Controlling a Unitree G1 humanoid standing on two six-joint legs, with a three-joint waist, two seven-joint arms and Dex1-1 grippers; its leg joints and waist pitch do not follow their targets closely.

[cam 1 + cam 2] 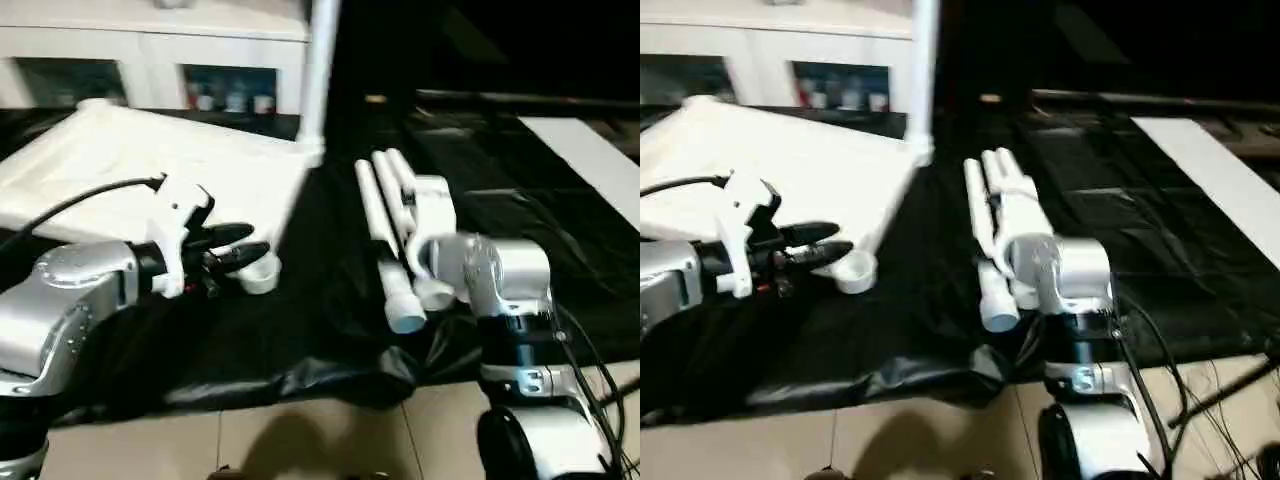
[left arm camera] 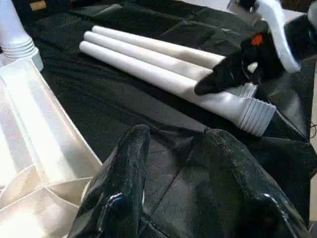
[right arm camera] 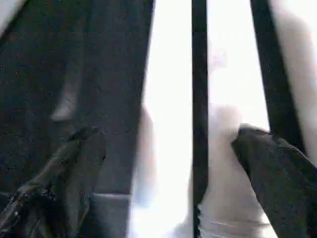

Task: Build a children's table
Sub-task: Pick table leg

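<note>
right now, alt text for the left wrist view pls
Three white legs lie side by side on a black sheet, the right hand just above their ribbed ends. The open left hand hovers beside the tabletop corner.

A crinkled black plastic sheet [image 1: 300, 330] covers the table beneath the left pincer [image 1: 245, 250], its edge bunched nearer the camera over pale beige floor tiles [image 1: 300, 440]. Beyond that pincer stands a white glass-door cabinet [image 1: 150, 60]. Far past the right pincer lies a flat white board [image 1: 590, 160]; the room behind is dark
</note>
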